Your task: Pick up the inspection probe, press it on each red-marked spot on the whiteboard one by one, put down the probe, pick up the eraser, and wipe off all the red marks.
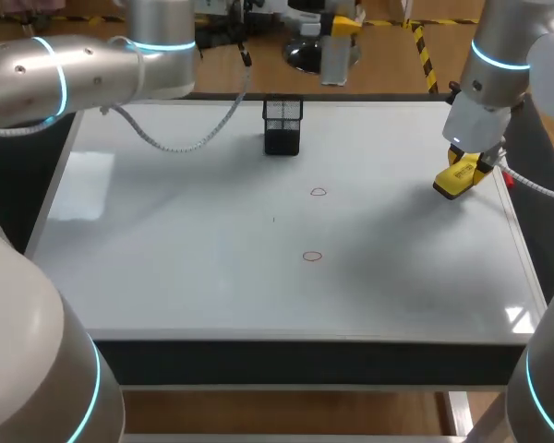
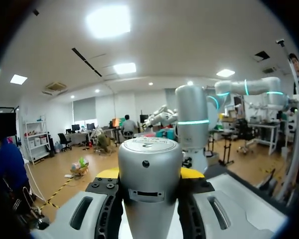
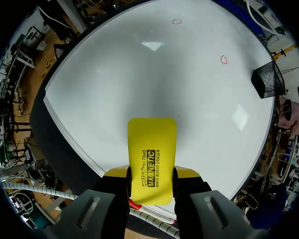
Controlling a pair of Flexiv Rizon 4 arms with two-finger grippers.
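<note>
Yellow eraser (image 1: pixel 457 178), clamped between the right gripper's (image 3: pixel 150 175) fingers, hangs over the whiteboard (image 1: pixel 166 258) at the head view's right; two red marks (image 1: pixel 318 192) show mid-frame; whether the left gripper (image 2: pixel 149 175) grips anything, I cannot tell.

A mesh holder (image 1: pixel 283 129) stands at the whiteboard's (image 1: pixel 185 268) far edge.

You have one print in sight: three lines of black lettering (image 3: pixel 150 168), a bold one and two finer ones, running lengthwise along the flat yellow rectangular eraser (image 3: pixel 152 137).
</note>
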